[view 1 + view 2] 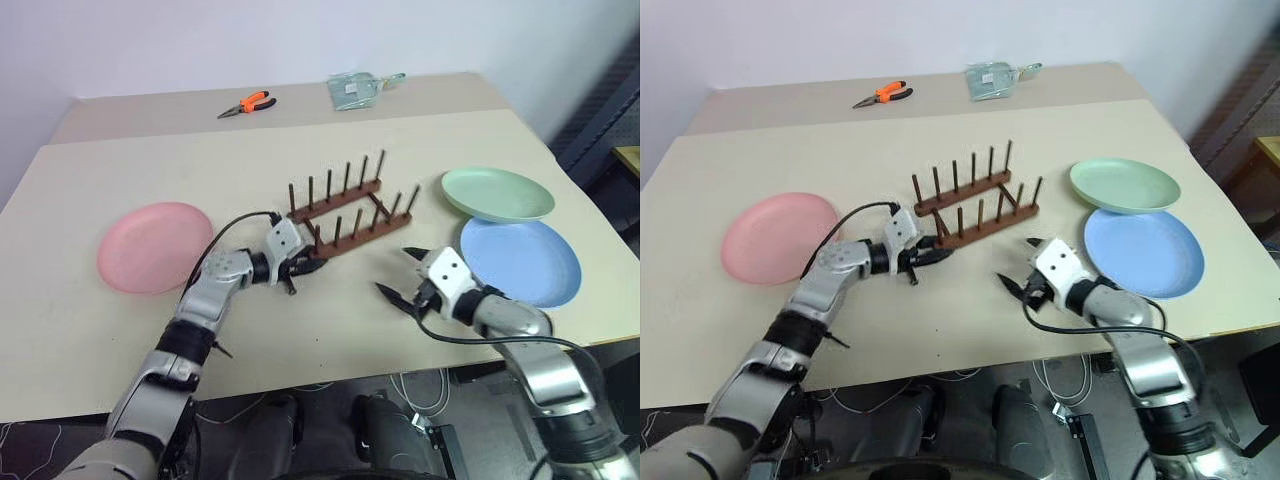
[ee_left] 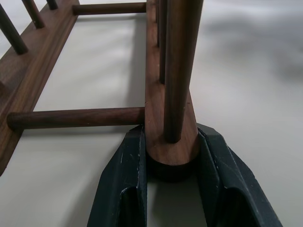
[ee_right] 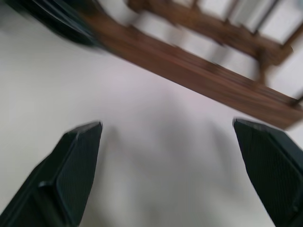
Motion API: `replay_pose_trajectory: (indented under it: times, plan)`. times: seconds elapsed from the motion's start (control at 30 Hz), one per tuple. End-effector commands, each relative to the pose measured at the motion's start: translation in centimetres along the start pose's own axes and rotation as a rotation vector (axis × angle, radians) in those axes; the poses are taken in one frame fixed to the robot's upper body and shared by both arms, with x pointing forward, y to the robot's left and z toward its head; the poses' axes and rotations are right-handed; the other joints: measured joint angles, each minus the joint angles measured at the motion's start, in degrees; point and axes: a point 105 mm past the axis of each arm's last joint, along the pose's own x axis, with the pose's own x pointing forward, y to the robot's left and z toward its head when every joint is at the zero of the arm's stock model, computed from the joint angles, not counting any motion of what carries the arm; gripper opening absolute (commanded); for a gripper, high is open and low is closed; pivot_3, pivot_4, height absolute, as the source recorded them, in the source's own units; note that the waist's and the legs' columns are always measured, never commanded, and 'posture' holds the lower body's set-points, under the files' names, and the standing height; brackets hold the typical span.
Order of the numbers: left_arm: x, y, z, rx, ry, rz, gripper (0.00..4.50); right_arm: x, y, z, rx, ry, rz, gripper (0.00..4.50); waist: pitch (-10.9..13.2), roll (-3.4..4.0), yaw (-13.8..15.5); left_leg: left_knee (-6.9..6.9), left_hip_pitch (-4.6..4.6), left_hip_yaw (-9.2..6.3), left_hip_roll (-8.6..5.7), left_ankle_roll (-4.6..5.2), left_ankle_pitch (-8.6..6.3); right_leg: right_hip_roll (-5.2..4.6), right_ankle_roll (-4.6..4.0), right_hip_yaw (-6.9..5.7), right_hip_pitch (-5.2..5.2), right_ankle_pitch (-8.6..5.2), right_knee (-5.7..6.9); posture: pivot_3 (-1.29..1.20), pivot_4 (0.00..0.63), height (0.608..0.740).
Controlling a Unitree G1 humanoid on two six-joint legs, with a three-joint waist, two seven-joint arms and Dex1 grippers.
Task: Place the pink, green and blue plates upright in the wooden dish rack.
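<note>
The rack [image 1: 345,214] is set empty near the middle of the desk [image 1: 320,330], and the rounded end of its near bar is pinched between the fingers [image 2: 124,182] of the left pincer [image 1: 300,270]. The right pincer [image 1: 403,275] is held spread wide just above the desk, near the rack's front and toward the near edge. The pink plate [image 1: 155,246] is laid flat toward the left edge, while the green plate [image 1: 497,193] and the blue plate [image 1: 520,261] are laid flat, rims overlapping, toward the right edge.
</note>
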Motion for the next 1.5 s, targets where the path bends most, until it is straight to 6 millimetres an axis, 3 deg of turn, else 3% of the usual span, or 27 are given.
replay_pose_trajectory:
  times: [0.03, 0.07, 0.27, 0.33, 0.4, 0.47, 0.5, 0.6, 0.67, 0.87, 0.93, 1.13, 1.3, 1.37, 1.43, 1.5]
  plan:
    - [-1.2, -1.9, 0.6, 0.045, 0.005, -0.135, 0.77, -1.7, -1.4, 0.9, -0.022, -0.023, -0.024, 4.5, 0.0, 0.01, 0.0, 0.0, 0.01, 0.0, 0.01, 0.0, 0.0, -0.03, -0.01, 0.01, 0.0, 0.0, 0.01, 0.0, 0.15, 0.74]
    - [-1.6, -2.0, 0.3, 0.046, 0.025, -0.143, 0.77, -2.0, -1.6, 0.9, -0.024, -0.016, -0.027, 4.5, 0.0, 0.01, 0.01, 0.01, 0.01, 0.0, 0.04, 0.0, 0.0, -0.04, -0.02, 0.02, 0.0, -0.01, 0.0, 0.0, 0.15, 0.74]
    - [-3.4, -0.3, -1.8, 0.039, 0.157, -0.037, 3.6, -3.3, -2.3, -0.3, -0.038, 0.039, -0.046, 4.5, -0.01, 0.01, 0.04, 0.04, 0.01, 0.01, 0.05, 0.0, 0.0, -0.02, -0.01, 0.01, 0.02, -0.02, -0.02, 0.0, 0.15, 0.74]
    - [-4.8, -0.1, -2.6, 0.014, 0.207, -0.003, 3.6, -3.4, -1.9, -0.4, -0.024, 0.038, -0.033, 4.5, -0.02, 0.03, -0.19, 0.03, 0.01, 0.01, 0.05, 0.01, 0.0, -0.03, -0.01, 0.01, 0.02, -0.02, -0.02, 0.0, 0.15, 0.74]
    - [-6.6, -0.3, -3.1, -0.053, 0.224, 0.043, 3.67, -3.3, -1.2, -0.3, -0.015, 0.033, 0.002, 3.97, -0.07, 0.11, -0.74, -0.03, 0.07, 0.04, 0.09, 0.0, 0.0, -0.01, -0.01, 0.06, 0.02, -0.02, -0.02, 0.0, 0.15, 0.74]
    - [-7.7, -1.7, -2.9, -0.114, 0.199, 0.039, 3.06, -2.9, -0.2, -0.2, -0.005, 0.022, 0.044, 3.3, -0.11, 0.18, -1.73, -0.11, 0.15, 0.08, 0.18, 0.0, -0.01, 0.03, -0.02, 0.11, 0.03, -0.02, 0.0, 0.0, 0.15, 0.74]
    - [-7.8, -2.6, -2.8, -0.132, 0.193, 0.021, 2.74, -2.6, 0.2, -0.2, -0.002, 0.018, 0.055, 2.7, -0.12, 0.2, -1.81, -0.16, 0.19, 0.12, 0.23, 0.0, -0.01, 0.06, -0.03, 0.15, 0.03, -0.03, 0.0, 0.0, 0.15, 0.74]
    - [-6.7, -5.9, -1.8, -0.227, 0.141, -0.049, 1.28, -0.9, 1.2, -0.4, 0.001, 0.019, 0.075, 1.13, -0.17, 0.27, -1.45, -0.14, 0.24, 0.14, 0.29, 0.0, -0.02, 0.06, -0.07, 0.15, 0.09, -0.05, -0.01, 0.0, 0.15, 0.74]
    - [-5.4, -6.9, -1.5, -0.233, 0.129, -0.034, 0.32, 0.2, 1.1, -0.8, 0.011, 0.033, 0.055, 0.16, -0.19, 0.31, -1.08, -0.07, 0.23, 0.14, 0.27, 0.01, -0.03, 0.02, -0.2, 0.14, 0.15, -0.13, -0.05, 0.0, 0.15, 0.74]
    - [-1.8, -6.2, -1.3, -0.278, 0.08, 0.132, 0.32, 2.4, 0.1, -1.3, -0.014, 0.054, -0.016, 0.16, -0.23, 0.3, 0.91, 0.07, 0.21, 0.1, 0.07, 0.04, -0.03, -0.04, -0.18, 0.05, 0.3, -0.13, -0.14, 0.0, 0.15, 0.74]
    - [-1.0, -4.1, -2.1, -0.298, 0.105, 0.3, 0.32, 3.4, -1.1, -1.1, -0.024, 0.052, -0.091, 0.16, -0.25, 0.31, 1.0, 0.07, 0.24, 0.1, 0.08, 0.04, -0.03, -0.03, -0.14, 0.07, 0.31, -0.1, -0.13, 0.0, 0.15, 0.74]
    - [-1.2, 1.4, -3.4, -0.317, 0.129, 0.625, 0.32, 6.4, -2.9, 0.2, -0.074, 0.02, -0.183, 0.16, -0.25, 0.31, 0.21, 0.0, 0.87, 0.1, 0.1, 0.03, -0.02, 0.08, -0.18, 0.07, 0.89, -0.16, -0.12, 0.0, 0.15, 0.74]
    - [-1.2, 2.1, -2.9, -0.305, 0.1, 0.622, 0.32, 7.0, -3.4, 1.2, -0.076, -0.013, -0.163, 0.16, -0.27, 0.35, -0.53, -0.1, 0.88, 0.09, 0.09, 0.03, -0.02, 0.14, 0.04, 0.05, 0.84, -0.08, -0.1, 0.0, 0.15, 0.74]
    - [-1.6, 1.8, -2.5, -0.293, 0.087, 0.6, 0.26, 6.6, -3.1, 1.8, -0.084, -0.033, -0.113, 0.69, -0.27, 0.35, -0.75, -0.11, 0.88, 0.09, 0.09, 0.03, -0.02, 0.14, 0.05, 0.05, 0.83, -0.08, -0.1, 0.0, 0.15, 0.74]
    - [-2.6, 1.6, -2.3, -0.282, 0.081, 0.596, 0.82, 6.0, -2.5, 2.6, -0.103, -0.057, -0.048, 1.51, -0.27, 0.36, -1.19, -0.12, 0.87, 0.09, 0.09, 0.03, -0.02, 0.13, 0.05, 0.05, 0.83, -0.08, -0.1, 0.0, 0.15, 0.74]
    - [-5.3, 2.7, -0.9, -0.273, 0.02, 0.684, 1.63, 5.2, -0.8, 5.1, -0.122, -0.144, 0.059, 2.53, -0.26, 0.37, -1.48, -0.14, 0.86, 0.09, 0.09, 0.04, -0.03, 0.11, 0.05, 0.05, 0.81, -0.08, -0.1, 0.0, 0.15, 0.74]
